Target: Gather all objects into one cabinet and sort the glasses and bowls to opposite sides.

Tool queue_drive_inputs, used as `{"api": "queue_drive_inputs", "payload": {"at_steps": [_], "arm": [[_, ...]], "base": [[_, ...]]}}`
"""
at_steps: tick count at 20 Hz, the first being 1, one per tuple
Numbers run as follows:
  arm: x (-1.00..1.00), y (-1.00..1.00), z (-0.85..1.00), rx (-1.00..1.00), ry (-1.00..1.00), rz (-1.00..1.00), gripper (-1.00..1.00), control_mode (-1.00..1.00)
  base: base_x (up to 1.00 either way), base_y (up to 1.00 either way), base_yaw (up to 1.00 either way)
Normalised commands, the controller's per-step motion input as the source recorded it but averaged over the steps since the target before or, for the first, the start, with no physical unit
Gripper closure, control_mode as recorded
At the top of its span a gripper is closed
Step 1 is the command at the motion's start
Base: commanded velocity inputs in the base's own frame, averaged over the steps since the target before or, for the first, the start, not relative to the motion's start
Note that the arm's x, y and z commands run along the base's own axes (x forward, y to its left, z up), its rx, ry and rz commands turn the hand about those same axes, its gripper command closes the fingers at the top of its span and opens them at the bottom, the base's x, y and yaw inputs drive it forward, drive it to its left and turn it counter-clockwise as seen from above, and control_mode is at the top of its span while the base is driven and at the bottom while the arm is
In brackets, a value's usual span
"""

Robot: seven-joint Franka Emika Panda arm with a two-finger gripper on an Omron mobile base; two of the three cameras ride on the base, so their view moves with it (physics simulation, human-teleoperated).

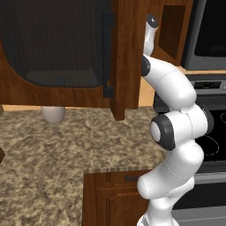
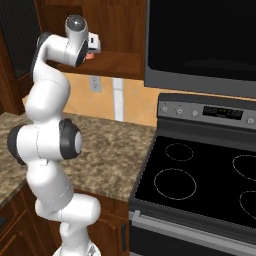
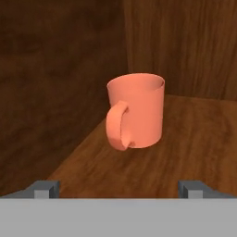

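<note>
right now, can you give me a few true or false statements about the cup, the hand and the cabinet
1. The orange-red cup stands upright on a wooden shelf. True.
2. The hand is shut on the cup. False: its fingers stand wide open, apart from the cup.
3. The cup has a handle, turned towards the hand camera. True.
4. A black bowl sits beside the cup on the shelf. False: the cup stands alone in the hand view.
5. A whitish vessel sits on the counter below the mesh door. True.
</note>
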Motion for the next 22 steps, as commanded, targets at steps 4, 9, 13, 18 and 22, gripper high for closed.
{"api": "queue_drive_inputs", "payload": {"at_steps": [4,9,13,18,22], "arm": [[0.17,0.28,0.00,0.00,0.07,-0.08,-1.00,-1.00],[0.33,0.05,0.00,0.00,0.08,-0.12,-1.00,-1.00],[0.44,0.04,0.00,0.00,0.06,-0.05,-1.00,-1.00],[0.45,0.01,0.00,0.00,0.00,0.00,-1.00,-1.00],[0.27,0.12,-0.01,0.00,0.00,0.00,-1.00,-1.00]], "base": [[0.00,0.00,0.00],[0.00,0.00,0.00],[0.00,0.00,0.00],[0.00,0.00,0.00],[0.00,0.00,0.00]]}}
